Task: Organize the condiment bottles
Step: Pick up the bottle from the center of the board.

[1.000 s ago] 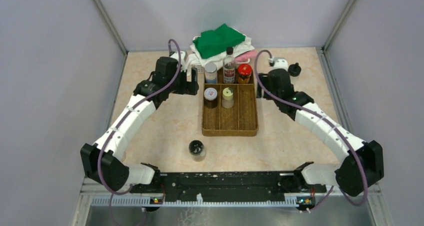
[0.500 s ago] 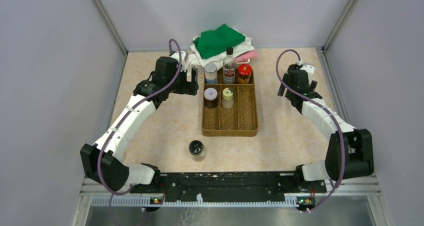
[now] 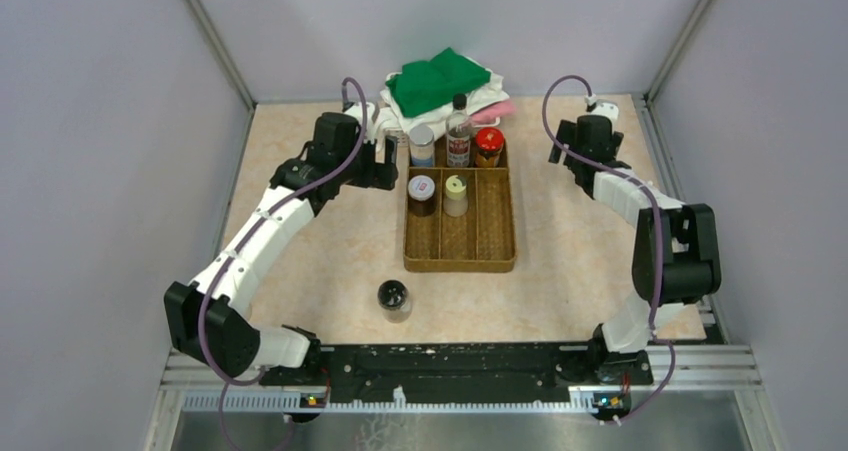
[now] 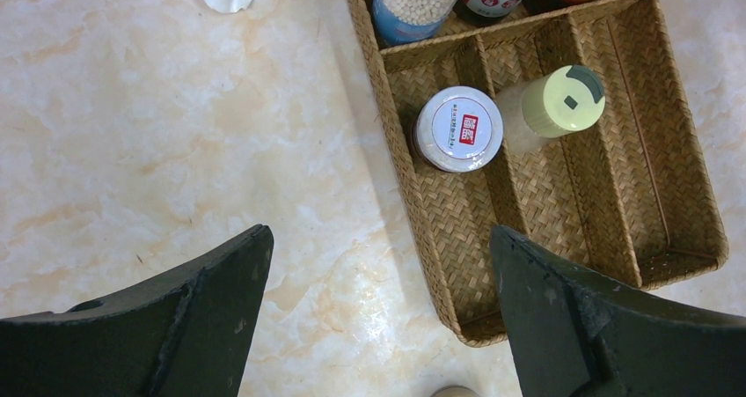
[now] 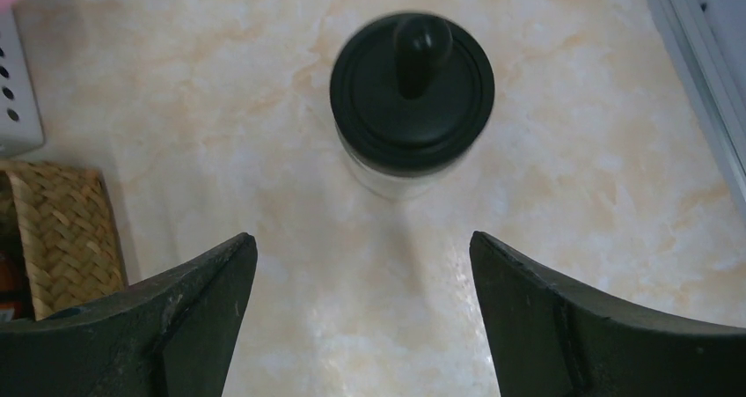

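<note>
Standing in the divided tray (image 3: 492,233) are five of the bottles. A grey-lidded jar (image 3: 422,143), a tall black-capped bottle (image 3: 459,129) and a red-lidded jar (image 3: 488,146) fill the far row. A white-lidded jar (image 3: 421,192) and a yellowish-lidded jar (image 3: 456,193) stand just in front of them, in the long slots.

Two more are outside the tray. A black-lidded jar (image 3: 394,299) sits on the table (image 3: 330,241) near the tray's front edge. A knob-topped jar (image 5: 412,89) stands to the right of the tray and shows only in the right wrist view.

The right gripper (image 5: 361,238) hangs above that jar with its jaws spread wide and nothing in them; the jar lies ahead of the fingertips, not between them. The left gripper (image 4: 378,234) is equally wide and empty, over the bare table beside the tray's left wall. A pile of cloths (image 3: 440,81) lies beyond the tray.

The job looks well past halfway, with two jars left to place, probably the knob-topped one first.
</note>
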Robot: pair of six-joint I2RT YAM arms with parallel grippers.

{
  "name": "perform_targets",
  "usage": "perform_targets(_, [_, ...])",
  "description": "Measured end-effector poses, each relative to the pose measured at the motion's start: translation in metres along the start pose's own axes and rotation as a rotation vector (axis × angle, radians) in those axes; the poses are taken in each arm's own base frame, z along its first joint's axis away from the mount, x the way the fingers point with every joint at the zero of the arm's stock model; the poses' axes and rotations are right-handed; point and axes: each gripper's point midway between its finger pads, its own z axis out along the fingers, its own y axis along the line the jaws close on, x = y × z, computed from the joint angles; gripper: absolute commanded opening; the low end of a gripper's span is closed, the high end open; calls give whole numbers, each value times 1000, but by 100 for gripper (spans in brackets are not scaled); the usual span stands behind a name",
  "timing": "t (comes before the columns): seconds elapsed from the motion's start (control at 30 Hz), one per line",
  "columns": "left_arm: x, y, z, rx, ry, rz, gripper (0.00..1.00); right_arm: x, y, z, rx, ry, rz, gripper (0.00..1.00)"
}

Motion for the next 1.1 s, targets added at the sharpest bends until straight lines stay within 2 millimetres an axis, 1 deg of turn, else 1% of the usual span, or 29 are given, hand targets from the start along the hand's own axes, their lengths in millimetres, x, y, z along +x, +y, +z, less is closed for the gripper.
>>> perform_targets(0.1, [0, 0, 2, 0, 1, 4, 99, -12, 8, 11, -18, -28, -1, 89])
perform_targets(0.23, [1, 1, 6, -4, 5, 5, 99, -19, 13, 25, -17, -38, -11, 88])
perform_targets(0.47, [3, 4, 12, -15, 13, 7, 99, -15, 9, 45, 43, -13, -40, 90])
perform_targets(0.67, [4, 5, 14, -19, 18, 8, 99, -16, 2, 47, 81, -18, -51, 90])
perform_targets(0.77, [4, 6, 15, -20, 18, 8, 99, -17, 0, 51, 88, -24, -51, 90])
perform_targets(0.9, [3, 6, 15, -20, 15, 8, 99, -19, -1, 67, 98, -28, -42, 88])
perform_targets(1.1, [5, 7, 20, -26, 26, 9, 99, -13, -4, 87, 110, -14, -38, 89])
